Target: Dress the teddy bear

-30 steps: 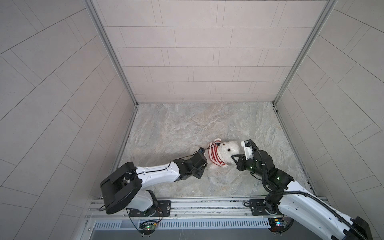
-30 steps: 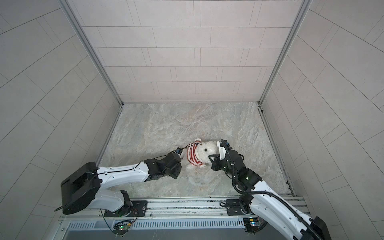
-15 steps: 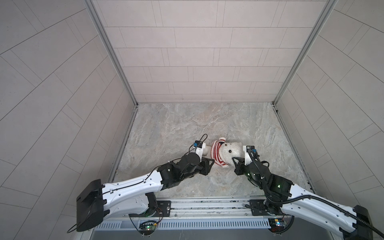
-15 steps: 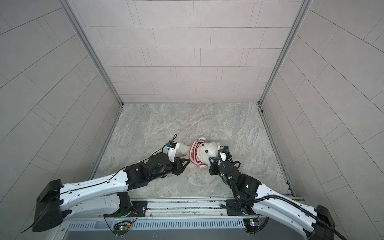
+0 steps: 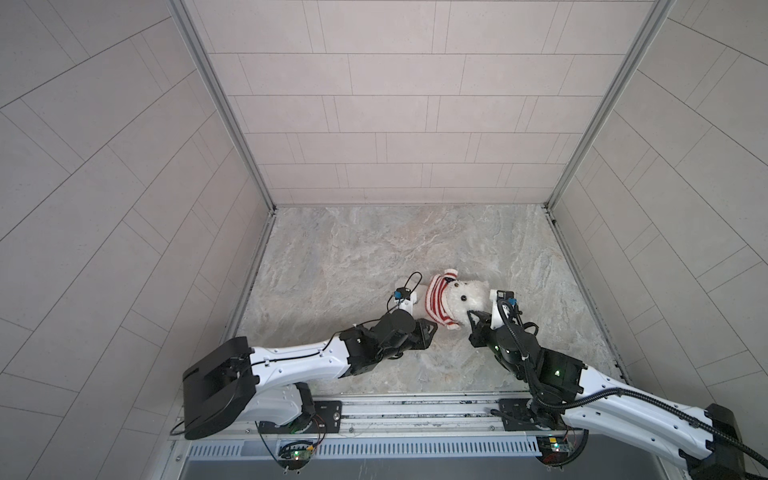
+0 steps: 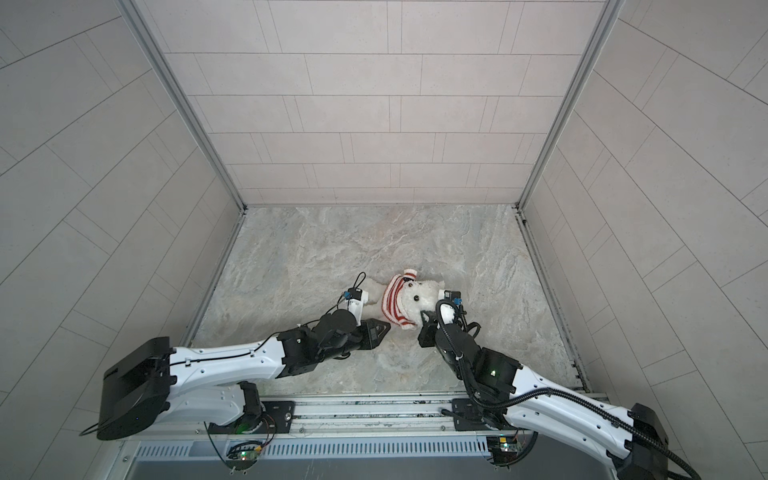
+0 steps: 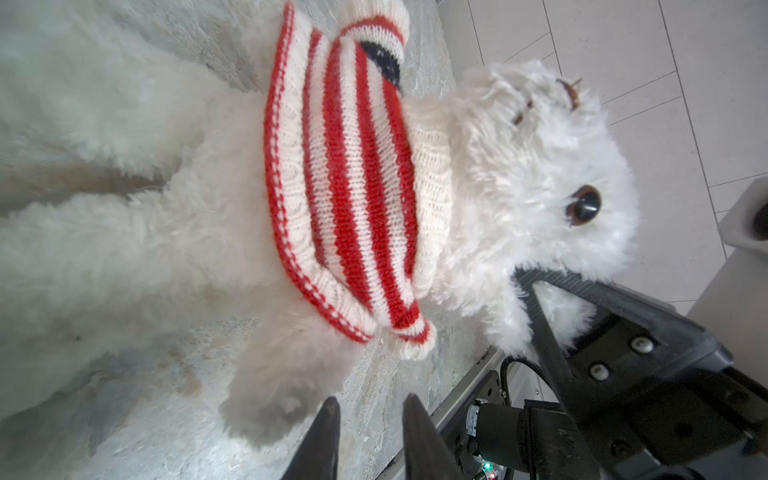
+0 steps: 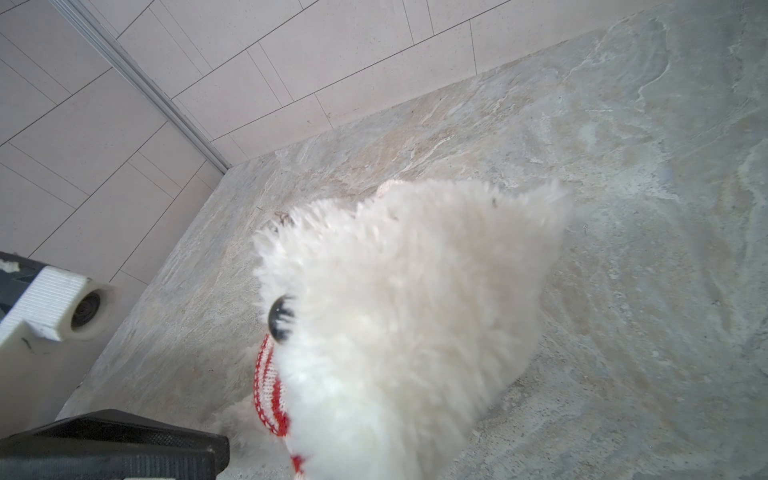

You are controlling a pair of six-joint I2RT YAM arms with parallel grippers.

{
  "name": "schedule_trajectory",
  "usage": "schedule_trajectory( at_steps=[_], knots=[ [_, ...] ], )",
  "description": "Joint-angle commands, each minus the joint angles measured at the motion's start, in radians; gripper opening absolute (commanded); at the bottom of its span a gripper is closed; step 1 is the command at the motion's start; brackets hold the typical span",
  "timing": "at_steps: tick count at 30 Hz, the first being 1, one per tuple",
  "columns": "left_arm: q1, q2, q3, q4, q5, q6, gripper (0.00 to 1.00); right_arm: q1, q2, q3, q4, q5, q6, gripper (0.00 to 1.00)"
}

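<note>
White teddy bear (image 5: 465, 297) lies crosswise, head rightward, legs leftward.

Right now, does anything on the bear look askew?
Yes: the striped sweater is bunched around the neck of the teddy bear; one arm pokes out under the hem beside a limp sleeve.

Fluffy white teddy bear (image 5: 468, 296), lying face-up, red-and-white striped sweater (image 5: 436, 302) bunched around its chest

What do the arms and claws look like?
Left arm and right arm: white shells, black joints. Left claw and right claw: black, tapered. White wrist camera mounts with blue connectors. Right arm carries black corrugated cable, green light.
</note>
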Motion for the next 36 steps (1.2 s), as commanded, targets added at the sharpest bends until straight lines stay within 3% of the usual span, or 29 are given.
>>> schedule_trajectory(
  at_steps=[1, 9, 27, 36],
  knots=[
    [-0.005, 0.038, 0.002, 0.082, 0.026, -0.015, 0.31, 0.005, -0.018, 0.035, 0.004, 0.037, 0.031, 0.0],
    [0.044, 0.114, -0.029, 0.229, 0.062, -0.046, 0.24, 0.006, -0.037, 0.024, -0.009, 0.041, 0.037, 0.0],
    [0.13, 0.27, -0.046, 0.5, 0.146, -0.141, 0.17, 0.011, -0.047, 0.008, -0.01, 0.032, 0.059, 0.0],
    [0.144, 0.337, 0.001, 0.53, 0.18, -0.144, 0.19, 0.012, -0.036, 0.004, 0.001, 0.029, 0.062, 0.0]
  ],
)
